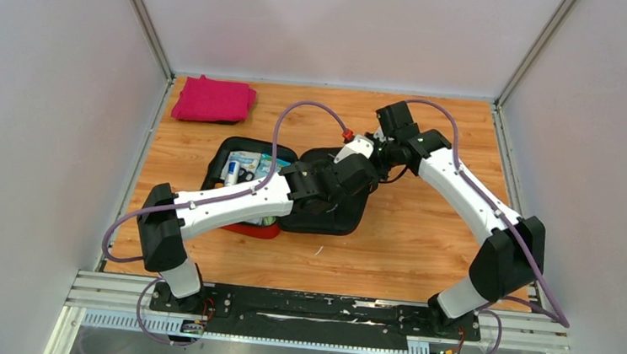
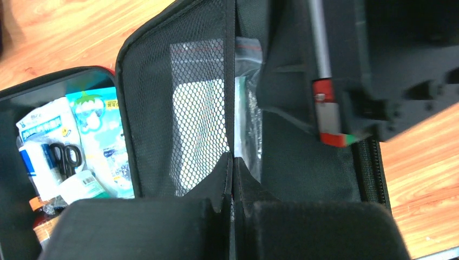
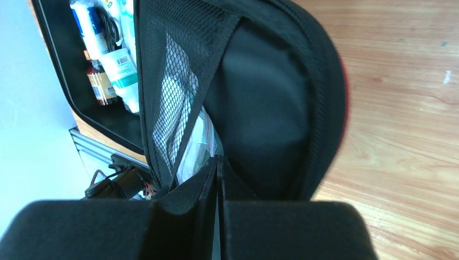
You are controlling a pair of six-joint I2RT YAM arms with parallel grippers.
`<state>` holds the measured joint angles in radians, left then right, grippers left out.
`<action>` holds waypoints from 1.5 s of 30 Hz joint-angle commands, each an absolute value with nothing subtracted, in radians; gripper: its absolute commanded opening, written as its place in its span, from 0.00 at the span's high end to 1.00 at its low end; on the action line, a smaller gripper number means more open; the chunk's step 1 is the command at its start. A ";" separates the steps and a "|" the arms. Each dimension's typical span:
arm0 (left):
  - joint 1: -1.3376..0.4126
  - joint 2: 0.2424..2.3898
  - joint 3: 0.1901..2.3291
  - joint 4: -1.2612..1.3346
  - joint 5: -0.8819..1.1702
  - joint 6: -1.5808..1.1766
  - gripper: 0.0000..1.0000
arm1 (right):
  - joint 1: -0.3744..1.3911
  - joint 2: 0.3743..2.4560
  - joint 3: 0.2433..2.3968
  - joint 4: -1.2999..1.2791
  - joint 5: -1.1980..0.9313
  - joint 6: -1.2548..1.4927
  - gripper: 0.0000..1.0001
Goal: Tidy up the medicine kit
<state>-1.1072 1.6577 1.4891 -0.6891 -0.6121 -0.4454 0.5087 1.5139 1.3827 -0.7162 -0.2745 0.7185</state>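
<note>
The red medicine kit (image 1: 251,230) lies open mid-table. Its left half holds packets, a bottle and scissors (image 2: 66,157). The black lid half (image 1: 328,220) is on the right and carries a mesh pocket (image 2: 184,108) with a clear plastic bag (image 2: 249,108) behind it. My left gripper (image 2: 234,157) is shut on the mesh pocket's bound edge, over the lid (image 1: 348,178). My right gripper (image 3: 217,160) is shut at the clear plastic bag (image 3: 168,81), inside the pocket's opening (image 1: 373,152). The pocket stands lifted off the lid lining (image 3: 260,103).
A folded pink cloth (image 1: 213,100) lies at the back left corner. A small white scrap (image 1: 319,250) lies on the wood in front of the kit. Grey walls enclose the table on three sides. The right arm's gripper (image 2: 400,70) hangs close over the lid.
</note>
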 commanded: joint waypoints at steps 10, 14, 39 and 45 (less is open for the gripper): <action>-1.098 1.618 1.476 -0.692 -0.641 -0.452 1.00 | 0.545 1.566 1.395 -0.666 -0.365 0.718 0.93; -1.098 1.610 1.471 -0.695 -0.648 -0.453 1.00 | 0.529 1.478 1.389 -0.663 -0.305 0.710 0.93; -1.014 1.464 1.406 -0.693 -0.620 -0.453 1.00 | 0.467 1.246 1.121 -0.411 -0.332 0.846 0.90; -0.989 1.411 1.391 -0.706 -0.624 -0.453 0.96 | 0.564 1.456 1.265 -0.294 -0.486 0.881 0.89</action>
